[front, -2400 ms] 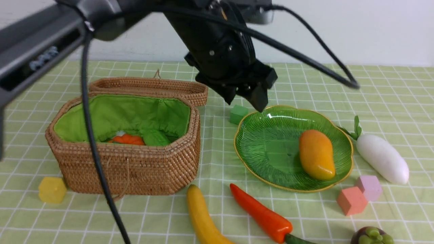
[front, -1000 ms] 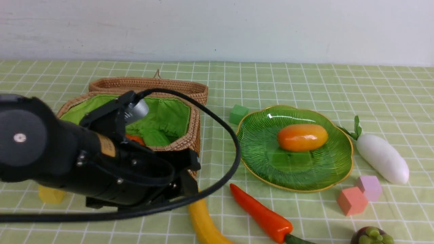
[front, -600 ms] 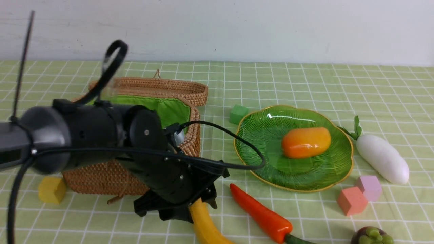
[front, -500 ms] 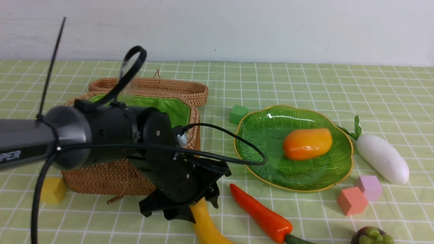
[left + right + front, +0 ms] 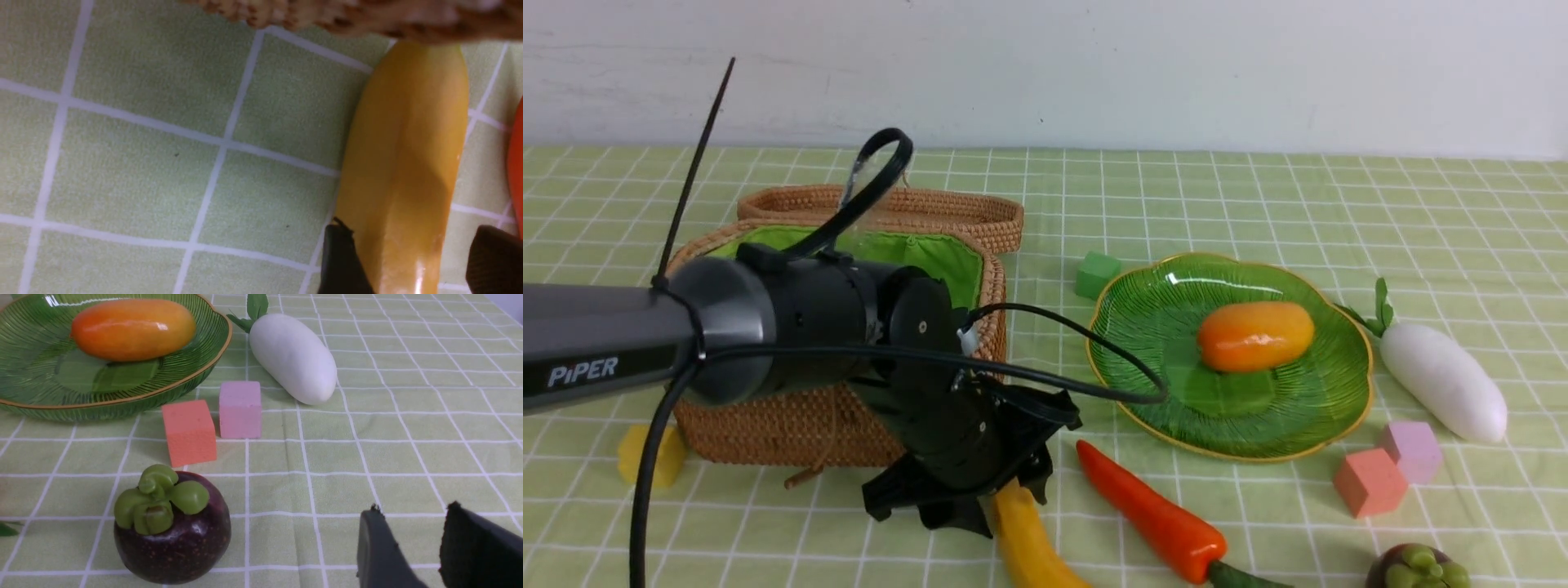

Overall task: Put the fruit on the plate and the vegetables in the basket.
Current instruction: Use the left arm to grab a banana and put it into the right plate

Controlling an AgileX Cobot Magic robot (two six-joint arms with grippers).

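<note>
My left gripper (image 5: 992,500) hangs low in front of the wicker basket (image 5: 768,429), open, its fingers either side of the yellow banana (image 5: 1033,543). In the left wrist view one fingertip (image 5: 339,261) lies against the banana (image 5: 408,163) and the other stands apart from it. The orange mango (image 5: 1254,335) lies on the green plate (image 5: 1143,408). The red chili (image 5: 1152,514) lies right of the banana. The white radish (image 5: 1441,380) rests right of the plate, and the purple mangosteen (image 5: 171,535) sits near the front edge. My right gripper (image 5: 425,539) is open and empty, above the cloth beside the mangosteen.
My left arm (image 5: 768,343) covers most of the basket's inside; its lid (image 5: 915,208) lies open behind. Foam cubes stand about: green (image 5: 1097,273) behind the plate, yellow (image 5: 645,453) left of the basket, orange-pink (image 5: 188,433) and lilac (image 5: 240,409) between plate and mangosteen.
My left arm swung from above the plate down in front of the basket and lowered its open gripper around the banana. The mango turned crosswise on the plate.
</note>
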